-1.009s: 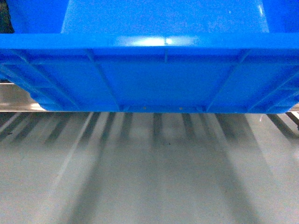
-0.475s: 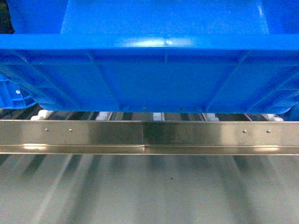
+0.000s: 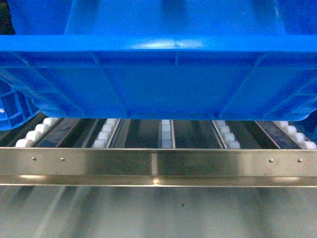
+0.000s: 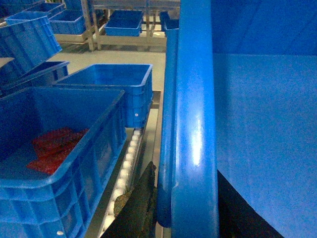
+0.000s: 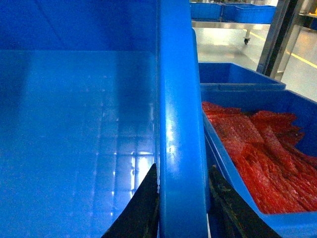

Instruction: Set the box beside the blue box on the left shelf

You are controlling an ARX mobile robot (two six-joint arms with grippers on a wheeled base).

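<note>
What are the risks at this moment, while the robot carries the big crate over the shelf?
The box hangs above the roller tracks with loaded blue bins close on both sides; it may bump them. The left gripper and right gripper pinch only the rims, so it may slip.

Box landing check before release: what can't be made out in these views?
- Head: whether the box touches the rollers; its underside is in shadow.
- Left wrist: left gripper mostly cut off by the bottom edge.
- Right wrist: shelf hidden by the box and the neighbouring crate.
</note>
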